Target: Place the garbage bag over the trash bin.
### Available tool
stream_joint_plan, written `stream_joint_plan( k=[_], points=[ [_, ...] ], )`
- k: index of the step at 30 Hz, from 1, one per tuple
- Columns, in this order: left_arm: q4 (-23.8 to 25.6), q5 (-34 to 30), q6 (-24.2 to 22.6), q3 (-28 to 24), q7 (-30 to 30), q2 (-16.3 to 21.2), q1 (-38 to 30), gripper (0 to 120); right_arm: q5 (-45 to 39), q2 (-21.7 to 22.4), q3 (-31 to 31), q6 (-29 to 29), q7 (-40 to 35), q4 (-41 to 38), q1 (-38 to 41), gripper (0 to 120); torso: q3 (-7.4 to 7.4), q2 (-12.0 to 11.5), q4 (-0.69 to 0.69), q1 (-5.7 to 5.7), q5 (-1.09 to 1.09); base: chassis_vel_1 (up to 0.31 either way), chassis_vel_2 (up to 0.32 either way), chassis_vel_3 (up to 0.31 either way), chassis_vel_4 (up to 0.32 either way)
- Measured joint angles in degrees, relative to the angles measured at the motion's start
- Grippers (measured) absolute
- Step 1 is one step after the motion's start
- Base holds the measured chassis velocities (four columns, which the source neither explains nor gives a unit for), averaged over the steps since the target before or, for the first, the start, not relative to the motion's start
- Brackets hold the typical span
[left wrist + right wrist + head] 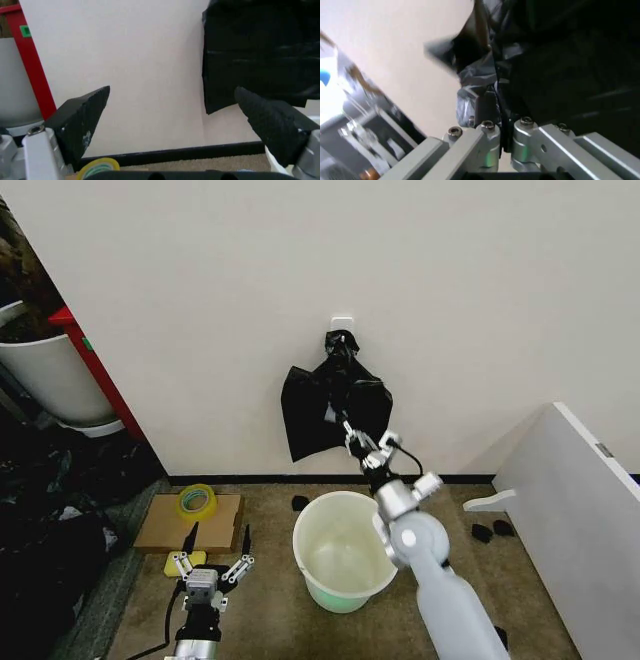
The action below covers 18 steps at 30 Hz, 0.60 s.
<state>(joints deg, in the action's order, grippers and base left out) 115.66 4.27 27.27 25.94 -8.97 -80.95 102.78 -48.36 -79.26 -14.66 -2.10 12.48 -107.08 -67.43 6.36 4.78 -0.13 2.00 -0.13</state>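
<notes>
I have the right gripper (352, 434) raised to the wall, its fingers pinched together on the black plastic of the garbage bag (330, 408); the right wrist view shows the two fingers (487, 107) nearly meeting with a fold of film between them. The bag hangs flat against the wall from a white hook (342, 320), knotted at its top, directly above and behind the trash bin (342, 560). The bin stands upright on the carpet, unlined. My left gripper (210, 568) waits low to the left of the bin, jaws spread wide and holding nothing, near a cardboard box (190, 523) carrying a yellow tape roll (197, 500).
</notes>
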Motion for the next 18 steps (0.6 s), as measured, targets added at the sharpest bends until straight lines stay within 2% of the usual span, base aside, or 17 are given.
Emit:
stream_joint_plan(
  k=[8,16,18],
  points=[
    [-0.3,0.0,0.0,-0.6,0.0,0.3,-0.5,98,13.9,4.5,1.7,5.4,1.4,-5.0,-9.3,0,0.0,0.0,0.0,0.0,0.0,0.0,0.0,0.0,0.0],
    [-0.4,-0.1,0.0,-0.7,0.0,0.7,-0.7,98,21.1,7.2,1.8,9.3,2.4,-6.5,-14.3,0,0.0,0.0,0.0,0.0,0.0,0.0,0.0,0.0,0.0],
    [-0.4,-0.2,0.0,-0.8,0.0,0.9,-0.9,98,25.7,8.1,2.0,11.8,3.3,-6.6,-16.6,0,0.01,0.0,0.0,0.0,0.0,0.0,0.0,0.0,0.0]
  ],
)
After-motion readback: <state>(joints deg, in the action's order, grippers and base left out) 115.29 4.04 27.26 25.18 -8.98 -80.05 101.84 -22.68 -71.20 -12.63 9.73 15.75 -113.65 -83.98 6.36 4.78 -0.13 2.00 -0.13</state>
